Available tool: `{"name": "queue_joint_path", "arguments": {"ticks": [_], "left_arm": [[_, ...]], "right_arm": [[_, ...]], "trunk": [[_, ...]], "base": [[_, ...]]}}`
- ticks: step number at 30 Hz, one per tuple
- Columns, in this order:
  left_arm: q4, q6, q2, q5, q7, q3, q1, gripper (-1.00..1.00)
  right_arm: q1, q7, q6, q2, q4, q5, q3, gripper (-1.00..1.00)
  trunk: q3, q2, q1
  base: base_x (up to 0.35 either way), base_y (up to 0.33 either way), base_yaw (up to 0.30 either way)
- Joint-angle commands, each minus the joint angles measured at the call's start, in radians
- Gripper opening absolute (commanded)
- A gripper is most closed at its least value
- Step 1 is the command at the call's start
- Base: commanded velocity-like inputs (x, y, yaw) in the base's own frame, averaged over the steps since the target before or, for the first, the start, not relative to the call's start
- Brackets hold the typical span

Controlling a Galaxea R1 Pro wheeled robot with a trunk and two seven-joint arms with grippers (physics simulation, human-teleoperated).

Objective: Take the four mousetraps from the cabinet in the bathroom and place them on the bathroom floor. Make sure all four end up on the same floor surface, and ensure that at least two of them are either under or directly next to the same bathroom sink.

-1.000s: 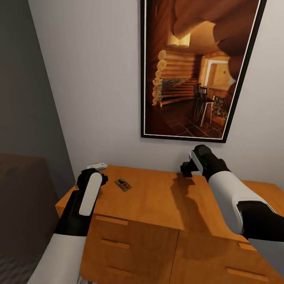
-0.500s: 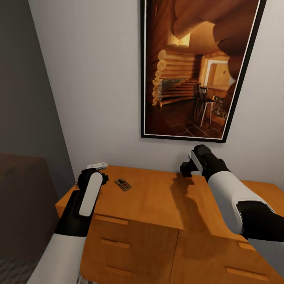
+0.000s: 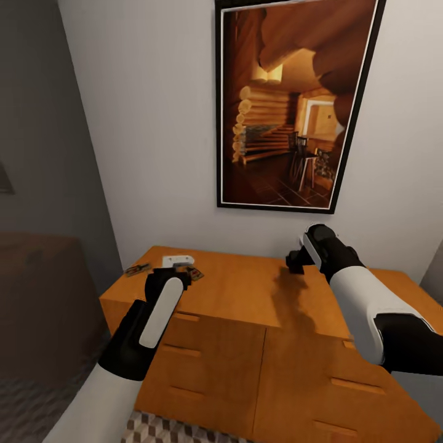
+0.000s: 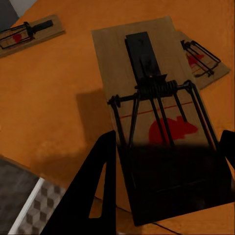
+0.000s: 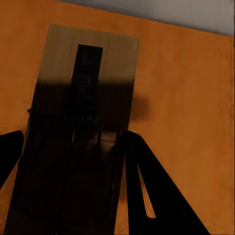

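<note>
The orange-brown cabinet [image 3: 246, 301] stands against the wall. My left gripper [image 3: 170, 274] hovers over its left end, shut on a mousetrap [image 4: 147, 98] that is hidden in the head view [image 3: 177, 261]. Two more mousetraps lie on the top. One is near the left corner [image 3: 136, 269] [image 4: 29, 32]. The other is just right of the left gripper [image 3: 196, 274] [image 4: 203, 58]. My right gripper [image 3: 297, 261] hangs above the back of the top, shut on another mousetrap [image 5: 88, 78]. A patch of cube-patterned floor [image 3: 161, 427] shows below.
A large framed picture [image 3: 289, 104] hangs on the white wall above the cabinet. A dark low block [image 3: 37, 307] stands to the cabinet's left, with a grey wall behind it. The cabinet's drawer fronts [image 3: 215, 357] face me.
The whole view has shifted, so the camera moved and more of the cabinet front and floor shows. My left gripper with its mousetrap moved rightward over the top. The right arm barely moved.
</note>
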Motion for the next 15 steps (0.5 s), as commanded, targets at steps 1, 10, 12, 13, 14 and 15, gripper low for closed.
{"name": "queue_joint_path", "arguments": {"ticks": [1, 10, 12, 13, 14, 15], "left_arm": [[-0.001, 0.006, 0.003, 0.025, 0.010, -0.002, -0.001, -1.00], [0.000, 0.006, 0.062, 0.121, -0.015, -0.004, -0.001, -1.00], [-0.001, 0.006, 0.085, 0.133, -0.048, -0.004, -0.001, -1.00], [-0.001, 0.006, 0.093, 0.137, -0.064, -0.004, -0.001, -1.00], [-0.001, 0.006, 0.111, 0.143, -0.101, -0.004, -0.001, -1.00], [-0.001, 0.006, 0.120, 0.146, -0.122, -0.004, -0.001, -1.00]], "right_arm": [[0.003, 0.002, -0.022, -0.007, -0.001, 0.000, 0.002, -1.00], [0.049, 0.051, -0.123, -0.023, 0.000, -0.002, 0.001, -1.00], [0.051, 0.056, -0.127, -0.023, 0.002, -0.002, 0.001, -1.00], [0.052, 0.057, -0.128, -0.023, 0.003, -0.003, 0.001, -1.00], [0.052, 0.059, -0.130, -0.023, 0.005, -0.003, 0.001, -1.00], [0.053, 0.060, -0.130, -0.023, 0.006, -0.003, 0.001, -1.00]], "trunk": [[-0.001, -0.001, -0.001], [-0.001, -0.001, -0.001], [-0.001, -0.001, -0.001], [-0.001, -0.001, -0.001], [-0.001, -0.001, -0.001], [-0.001, -0.001, -0.001]], "base": [[-0.314, -0.002, 0.000], [-0.316, 0.000, 0.000], [-0.312, 0.000, 0.000], [-0.277, 0.000, 0.000], [-0.186, 0.000, 0.000], [-0.149, 0.000, 0.000]]}}
